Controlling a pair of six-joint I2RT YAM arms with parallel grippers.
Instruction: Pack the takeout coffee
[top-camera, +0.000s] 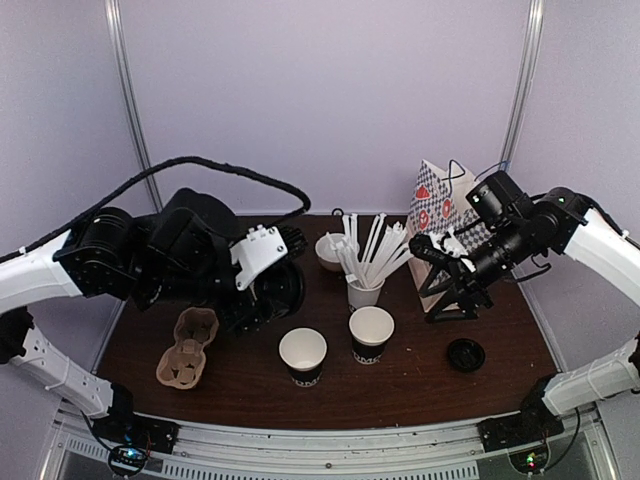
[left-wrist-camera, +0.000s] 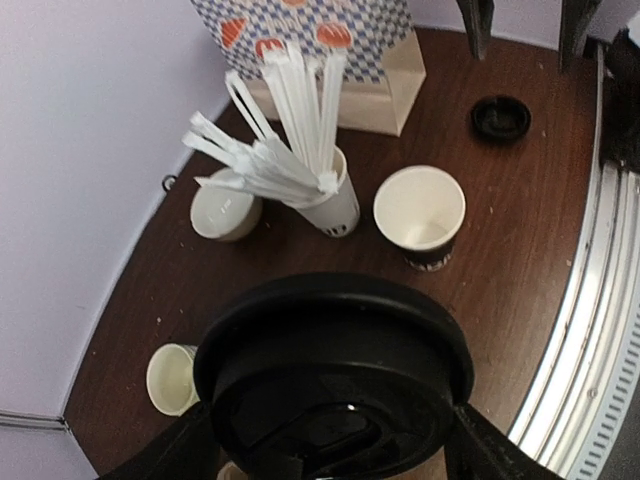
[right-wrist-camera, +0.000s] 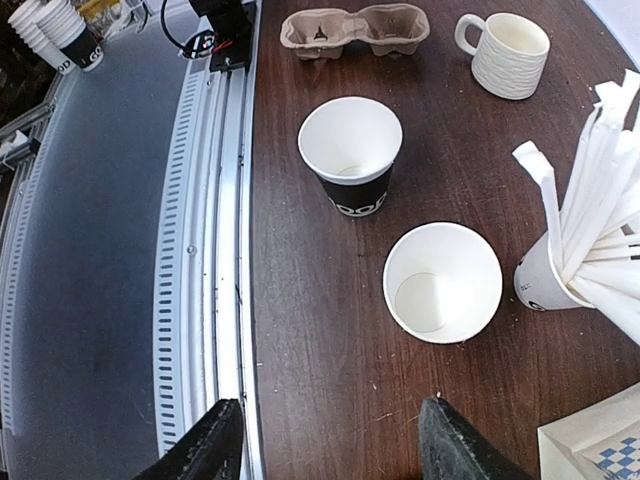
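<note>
Jaws of left gripper (left-wrist-camera: 325, 452) clamp a black lid (left-wrist-camera: 335, 340); right gripper (right-wrist-camera: 330, 445) is part open.

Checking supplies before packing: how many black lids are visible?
2: one lid on the table by the right arm; another lid in the left end effector. More may be hidden.

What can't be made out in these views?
Top view: left claw fingertips, lost against the dark arm.
Left wrist view: one black cup, likely behind the held lid.
Top view: paper bag inside, screened by its own wall.
Cup lettering: curves out of sight, right wrist view; too small elsewhere.
</note>
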